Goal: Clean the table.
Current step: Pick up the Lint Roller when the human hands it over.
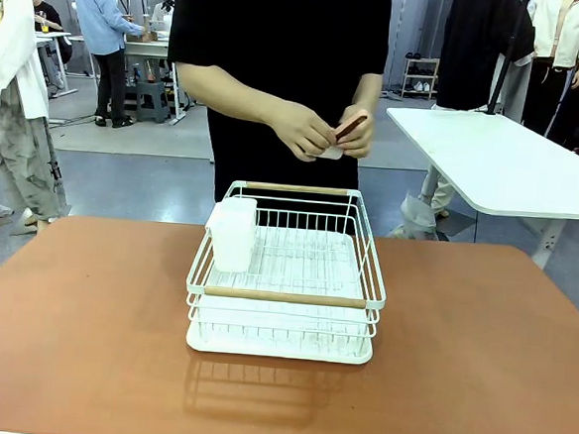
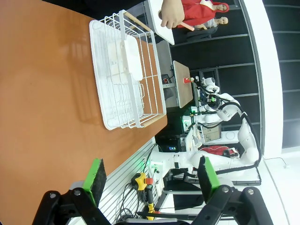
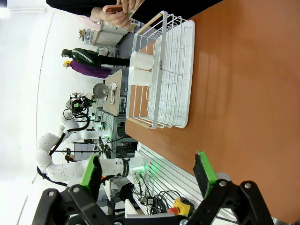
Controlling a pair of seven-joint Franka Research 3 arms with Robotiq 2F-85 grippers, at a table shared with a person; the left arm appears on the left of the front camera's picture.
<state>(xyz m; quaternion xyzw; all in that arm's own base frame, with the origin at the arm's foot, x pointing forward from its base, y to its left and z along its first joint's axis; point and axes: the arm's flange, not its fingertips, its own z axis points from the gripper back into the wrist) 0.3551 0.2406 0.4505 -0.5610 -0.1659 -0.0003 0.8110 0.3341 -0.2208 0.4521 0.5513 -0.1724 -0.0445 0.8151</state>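
Note:
The reddish-brown table (image 1: 83, 332) carries a white wire dish rack (image 1: 285, 276) at its middle, with a white plastic cup holder (image 1: 233, 233) in the rack's left corner. A person in black stands at the far edge. Their hands (image 1: 325, 130) hold a small brown object and something white above the rack's far side. In the left wrist view my left gripper (image 2: 151, 174) is open and empty, well short of the rack (image 2: 124, 70) on the table (image 2: 42, 93). The right wrist view has my right gripper (image 3: 147, 169) open and empty too, back from the rack (image 3: 164, 70) and table (image 3: 243, 93).
A white-topped side table (image 1: 512, 163) stands beyond the far right corner. Other people stand farther back in the room. Bare tabletop lies to the left, right and front of the rack.

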